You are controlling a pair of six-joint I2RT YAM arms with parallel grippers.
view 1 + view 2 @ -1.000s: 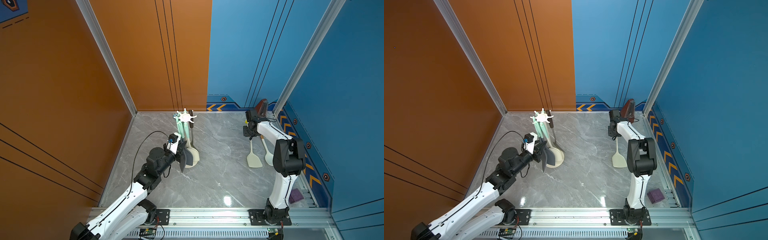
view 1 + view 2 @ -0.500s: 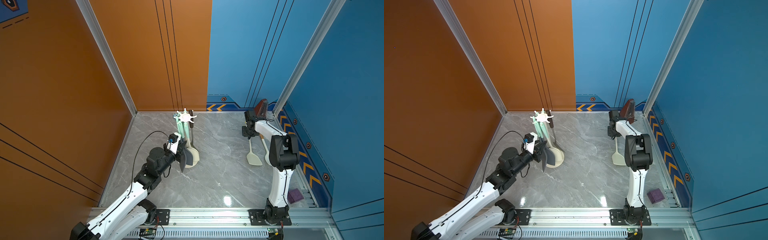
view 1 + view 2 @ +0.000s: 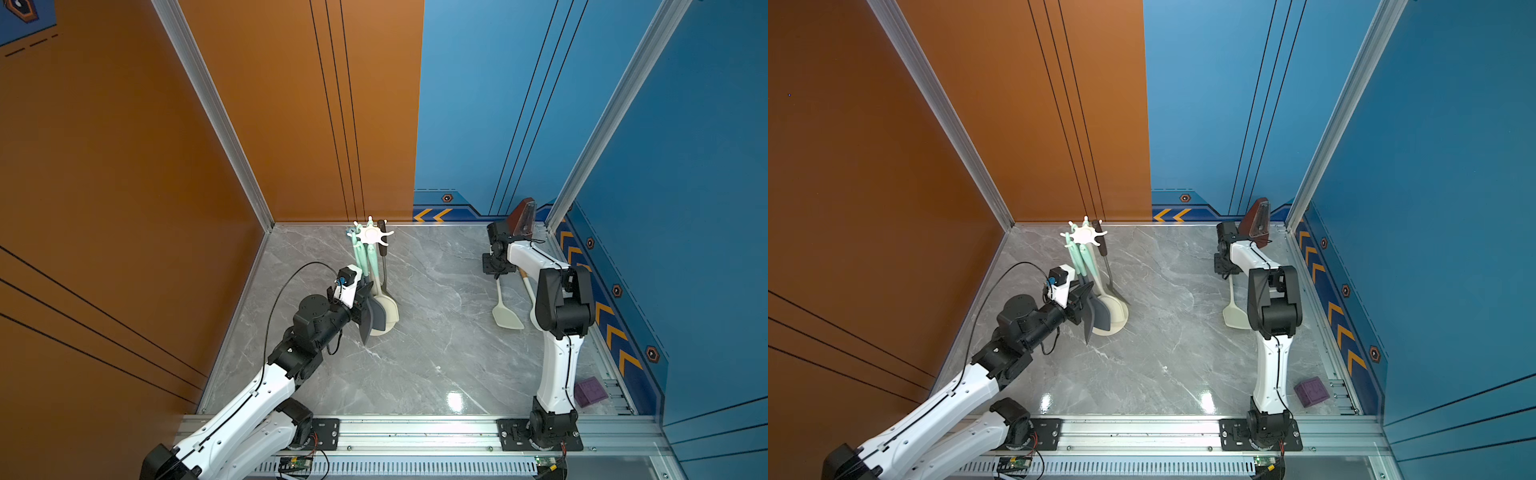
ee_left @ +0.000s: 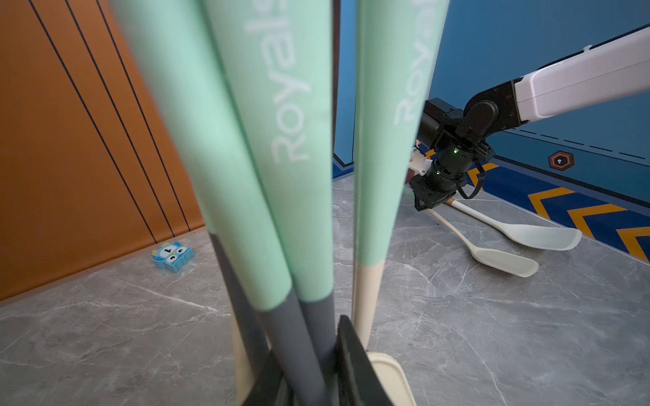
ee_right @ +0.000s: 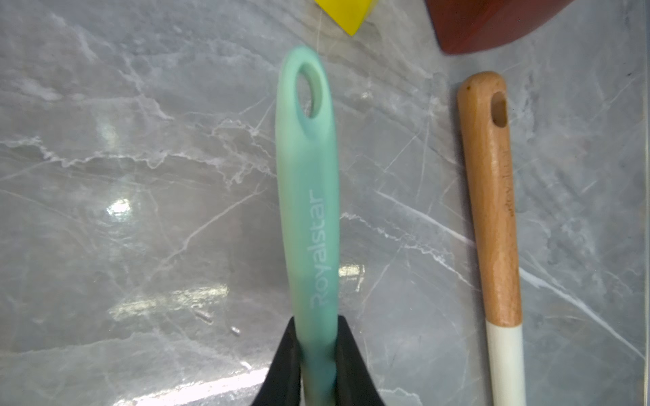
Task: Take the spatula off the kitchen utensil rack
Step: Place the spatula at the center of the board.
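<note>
Currently the rack (image 3: 371,235) holds three mint handles (image 4: 281,175); right hand (image 5: 317,328) grips one spatula (image 5: 307,182).

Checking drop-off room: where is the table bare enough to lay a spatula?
Bare: the wide middle between rack and right arm, and the front strip along the rail. Crowded: the rack, left fingers among its utensils; the right edge, with the mint spatula and the wooden spatula.

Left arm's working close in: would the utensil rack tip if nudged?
Likely tippy: the kitchen utensil rack stands tall on a small round base, with utensils hung from its top. It might also slide, since the tabletop looks glossy.
</note>
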